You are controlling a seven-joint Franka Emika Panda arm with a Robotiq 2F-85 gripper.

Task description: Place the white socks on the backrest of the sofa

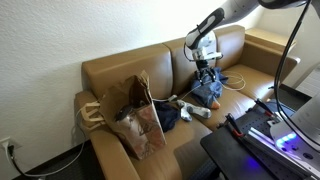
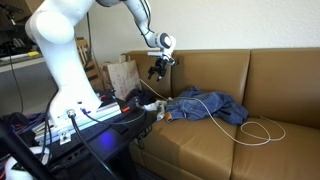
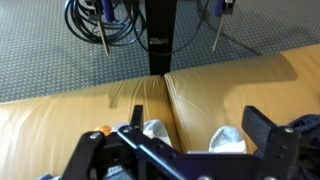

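Overhead, just above the white socks by the blue clothes heap (image 1: pixel 208 92), the gripper (image 1: pixel 205 68) hangs with its fingers pointing down, and the wrist view shows its jaws spread wide: the two dark fingers (image 3: pixel 155 130) stand well apart, with the white socks, tan leather and the seat seam (image 3: pixel 165 95) between them. It holds nothing. I judge that height above the heap to be a staging pose, high enough to clear the crumpled cloth while the pick is lined up.

The white socks (image 1: pixel 197 111) seem to be the pale strip touching the heap's front edge, towards the seat's lip. At this size I cannot tell whether it is one sock or a pair, and the wrist view shows it between the jaws. The gripper therefore looks to be about over its target rather than over the heap. The backrest (image 1: pixel 150 65), where the socks must end up, rises behind the heap and looks bare along its top.

Beside the heap, a white cable (image 2: pixel 255 128) loops loosely over the cushion. Well away on the heap's other side, a brown paper bag (image 1: pixel 135 115) stands open against the armrest. A small orange thing (image 2: pixel 168 117) lies at the heap's front edge, too small to name.

In the wrist view the gripper body fills the lower edge and cuts off the seat beneath it, while past the cushion lie carpet (image 3: pixel 60 60) and a dark stand post (image 3: pixel 160 35)
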